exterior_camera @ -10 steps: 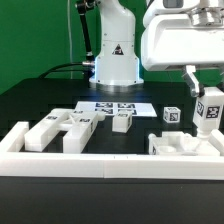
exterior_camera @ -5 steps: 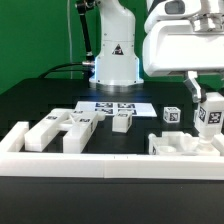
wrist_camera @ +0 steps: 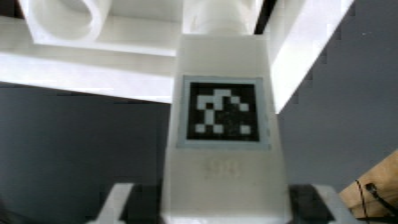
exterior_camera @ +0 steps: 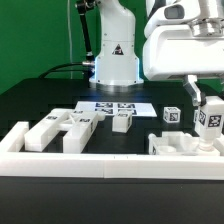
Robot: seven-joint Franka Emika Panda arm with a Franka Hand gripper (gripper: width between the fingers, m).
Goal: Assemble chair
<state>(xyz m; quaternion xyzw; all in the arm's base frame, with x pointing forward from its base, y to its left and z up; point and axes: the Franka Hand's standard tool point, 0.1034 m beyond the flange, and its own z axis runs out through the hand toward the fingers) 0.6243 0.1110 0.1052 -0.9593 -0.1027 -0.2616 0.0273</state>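
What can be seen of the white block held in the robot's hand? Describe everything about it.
The white block is a long, square-sided bar of smooth, plastic-looking material bearing a black-and-white square tag. It stands roughly upright at the exterior view's right, clamped in the hand, above another white part; whether they touch cannot be told.

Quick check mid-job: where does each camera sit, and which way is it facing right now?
Exterior view: off the arm, low before the table, facing the robot base over the border rail; shows base and gripper.
Wrist view: on the wrist, looking along the held chair part; gripper fingers show at its sides.
Shared: the gripper shut on that tagged chair part.
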